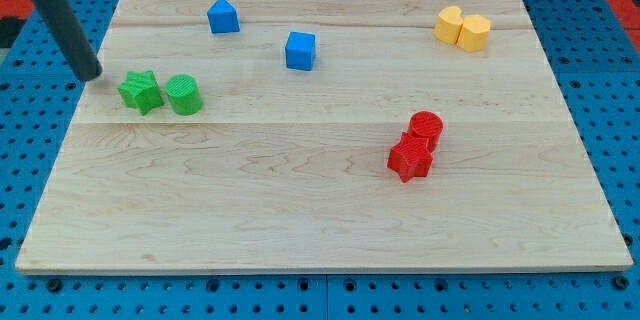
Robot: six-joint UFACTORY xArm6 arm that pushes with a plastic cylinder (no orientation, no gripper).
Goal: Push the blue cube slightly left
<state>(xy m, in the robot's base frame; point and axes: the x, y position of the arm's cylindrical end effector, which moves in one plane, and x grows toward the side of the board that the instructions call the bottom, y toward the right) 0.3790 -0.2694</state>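
The blue cube sits on the wooden board, upper middle. My tip rests at the board's left side, just left of the green star block and far left of the blue cube. The dark rod slants up toward the view's top left corner. Nothing touches the blue cube.
A blue triangular block lies up and left of the cube. A green cylinder stands just to the green star's right. Two yellow blocks sit at top right. A red cylinder and a red star block sit right of centre.
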